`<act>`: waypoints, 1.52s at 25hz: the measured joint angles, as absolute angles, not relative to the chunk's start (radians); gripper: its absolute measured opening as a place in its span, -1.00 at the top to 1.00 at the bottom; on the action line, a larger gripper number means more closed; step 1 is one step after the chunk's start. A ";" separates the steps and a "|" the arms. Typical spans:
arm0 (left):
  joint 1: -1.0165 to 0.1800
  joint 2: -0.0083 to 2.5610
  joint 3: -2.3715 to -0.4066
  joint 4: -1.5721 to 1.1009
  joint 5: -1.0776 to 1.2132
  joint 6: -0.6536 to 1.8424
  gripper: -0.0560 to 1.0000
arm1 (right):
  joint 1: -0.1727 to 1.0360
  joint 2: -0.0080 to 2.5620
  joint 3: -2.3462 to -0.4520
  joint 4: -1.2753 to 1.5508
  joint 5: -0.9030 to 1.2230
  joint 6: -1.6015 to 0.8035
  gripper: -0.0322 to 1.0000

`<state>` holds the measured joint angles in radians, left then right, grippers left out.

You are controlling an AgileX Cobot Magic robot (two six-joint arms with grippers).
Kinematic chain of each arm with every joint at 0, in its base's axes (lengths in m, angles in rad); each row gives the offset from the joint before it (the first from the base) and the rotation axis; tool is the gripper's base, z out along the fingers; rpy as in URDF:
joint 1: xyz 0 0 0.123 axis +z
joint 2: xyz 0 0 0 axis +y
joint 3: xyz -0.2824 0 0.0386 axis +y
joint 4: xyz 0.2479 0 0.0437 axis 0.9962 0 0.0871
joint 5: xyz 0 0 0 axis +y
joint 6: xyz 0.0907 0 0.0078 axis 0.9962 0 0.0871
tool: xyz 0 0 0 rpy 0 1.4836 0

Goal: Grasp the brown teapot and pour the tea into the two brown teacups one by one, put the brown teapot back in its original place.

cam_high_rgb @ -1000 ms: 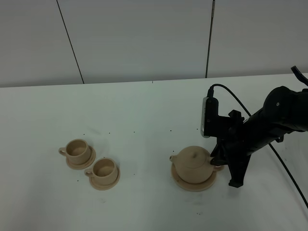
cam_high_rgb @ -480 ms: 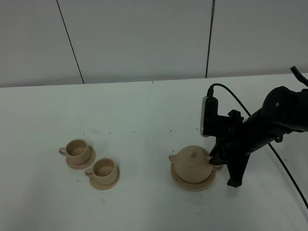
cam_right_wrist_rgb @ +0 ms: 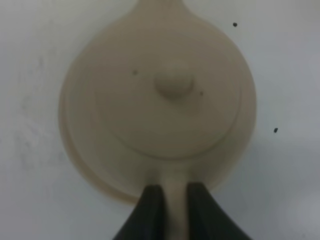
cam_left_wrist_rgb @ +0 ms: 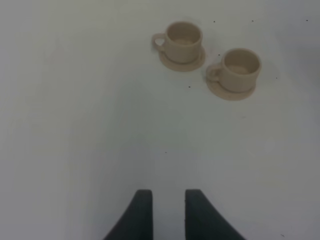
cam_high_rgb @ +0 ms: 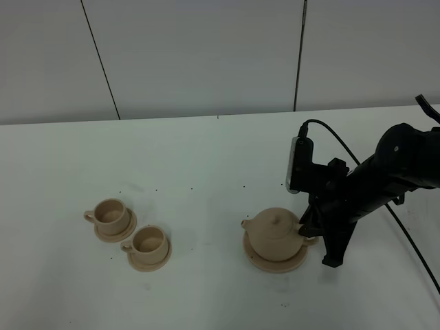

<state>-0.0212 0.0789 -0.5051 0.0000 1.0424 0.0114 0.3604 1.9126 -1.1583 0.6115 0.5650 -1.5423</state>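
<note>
Gripping done: right gripper (cam_right_wrist_rgb: 174, 191) jaws clamped on brown teapot (cam_high_rgb: 273, 234) handle, pot over its saucer (cam_high_rgb: 258, 260) at right. Both pours and return outstanding; far teacup (cam_high_rgb: 110, 214), near teacup (cam_high_rgb: 149, 242) at left look empty. Left gripper (cam_left_wrist_rgb: 167, 212) jaws apart.

no legible text, labels, brands or numbers on anything.

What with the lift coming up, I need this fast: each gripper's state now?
Left gripper: jaws slightly apart, holding nothing.
Right gripper: closed on the brown teapot by its handle.
</note>
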 joint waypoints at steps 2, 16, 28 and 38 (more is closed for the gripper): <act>-0.021 0.079 -0.505 0.000 1.042 0.011 0.45 | 0.359 1.913 -1.158 0.614 0.565 -1.532 0.75; -0.021 0.079 -0.505 0.000 1.042 0.011 0.45 | 0.359 1.913 -1.158 0.615 0.569 -1.520 0.75; -0.021 0.079 -0.505 0.000 1.042 0.011 0.45 | 0.345 1.883 -1.158 0.626 0.570 -1.518 0.75; -0.021 0.079 -0.505 0.000 1.042 0.011 0.45 | 0.345 1.856 -1.158 0.653 0.592 -1.518 0.75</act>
